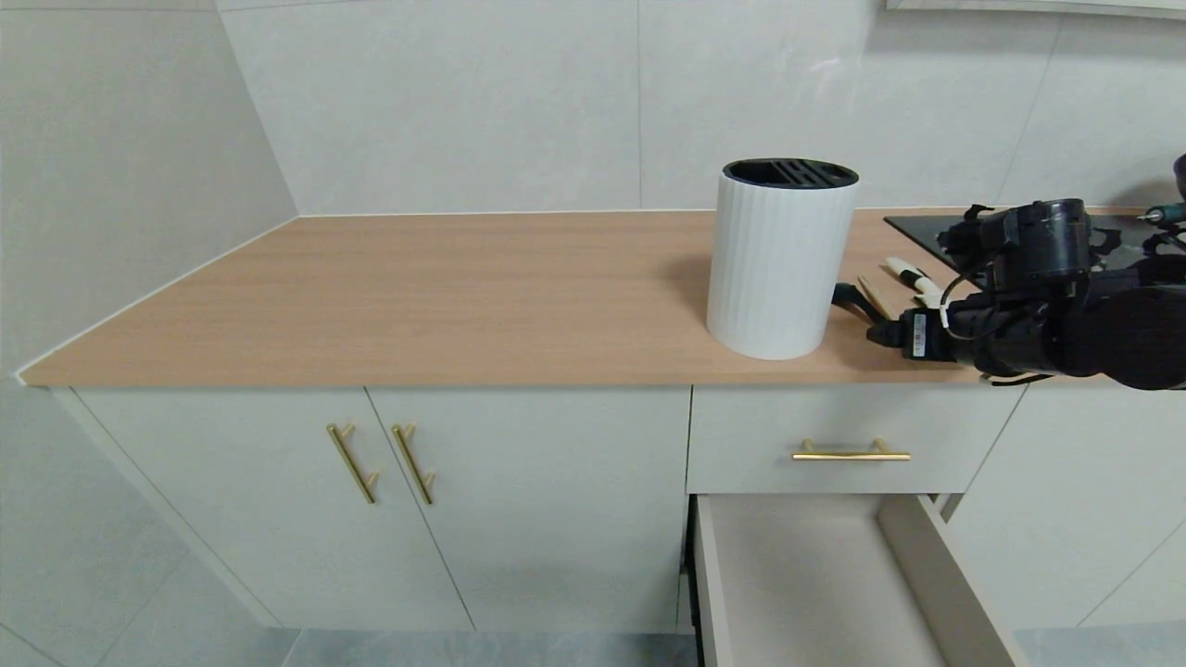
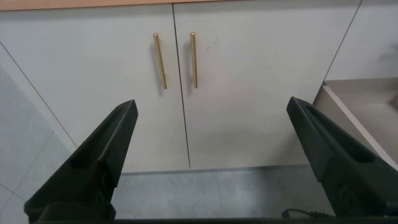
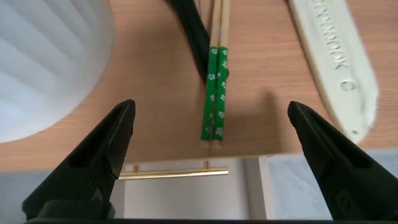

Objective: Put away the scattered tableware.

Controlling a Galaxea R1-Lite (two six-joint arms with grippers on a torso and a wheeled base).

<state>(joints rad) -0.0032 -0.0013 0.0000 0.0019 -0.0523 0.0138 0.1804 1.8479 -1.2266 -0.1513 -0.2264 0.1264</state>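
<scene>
A white ribbed holder (image 1: 781,269) with a black slotted top stands on the wooden counter (image 1: 463,296). Just to its right lie a pair of wooden chopsticks (image 1: 873,296) with green flowered ends (image 3: 216,93), a black utensil (image 1: 847,297) (image 3: 190,34) and a white-handled utensil (image 1: 912,274) (image 3: 336,59). My right gripper (image 1: 878,331) (image 3: 210,112) hovers open over the counter's front edge, with the green chopstick ends between its fingers and untouched. My left gripper (image 2: 211,106) is open and holds nothing, low down and facing the cabinet doors (image 2: 249,93).
A drawer (image 1: 806,574) stands pulled out below the counter, beneath a closed drawer with a gold handle (image 1: 851,454). A black cooktop (image 1: 927,232) lies at the back right. Two cabinet doors with gold handles (image 1: 380,463) are shut. Tiled walls enclose the counter's back and left.
</scene>
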